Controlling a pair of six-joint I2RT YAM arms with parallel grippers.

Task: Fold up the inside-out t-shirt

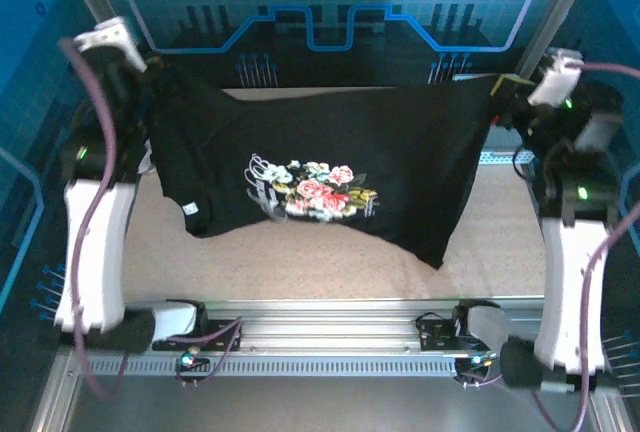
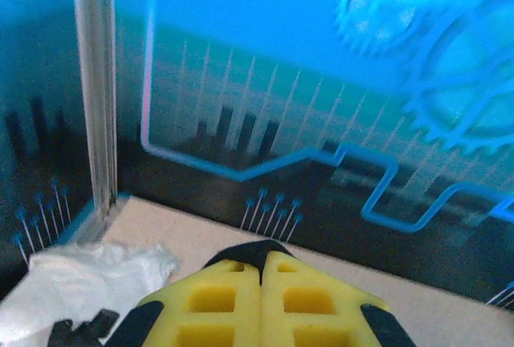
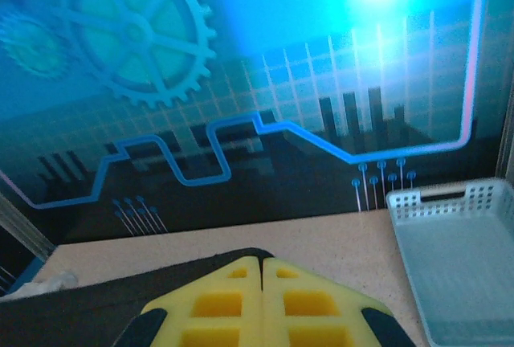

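both jaws clamped on black t-shirt [image 1: 400, 152] corners; white garment [image 2: 80, 283] left, basket [image 3: 458, 259] right.

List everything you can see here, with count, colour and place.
t-shirt: one, black with a flower print, held up and stretched over the table.
cloth: one, white, crumpled on the table's far left.
basket: one, white, perforated, on the table's far right.
table: one, speckled beige, under the t-shirt.
left tool: one, yellow fingers, shut on a t-shirt corner.
right tool: one, yellow fingers, shut on the other corner.
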